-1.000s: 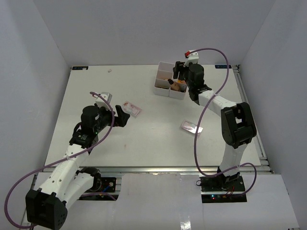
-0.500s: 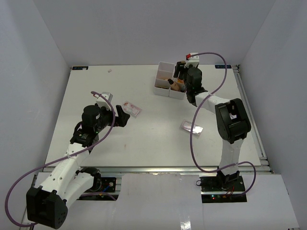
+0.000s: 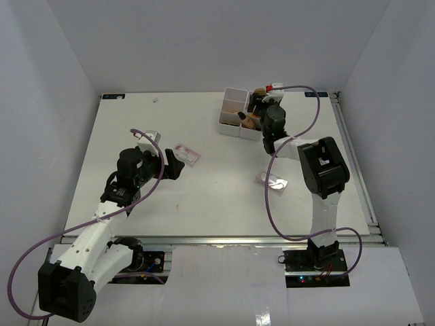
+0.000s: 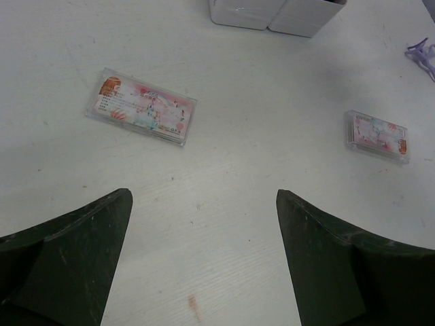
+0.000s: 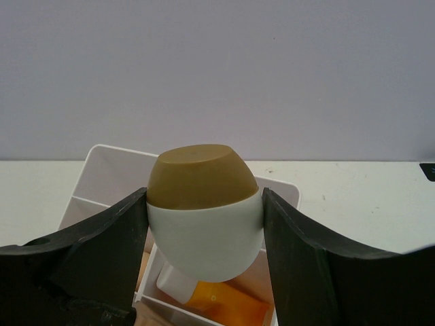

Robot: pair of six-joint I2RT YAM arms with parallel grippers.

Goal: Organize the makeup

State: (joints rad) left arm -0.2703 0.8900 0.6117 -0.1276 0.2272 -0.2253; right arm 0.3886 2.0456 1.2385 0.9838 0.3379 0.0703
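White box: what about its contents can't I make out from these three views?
Top external: the right gripper and its arm cover the right side of the white box. What shows inside is too small to name.
Right wrist: the egg-shaped piece clamped between the fingers blocks the middle compartments. Only part of an orange tube shows below it.
Left wrist: only the box's outer wall shows, cut off by the top edge, with no interior visible.
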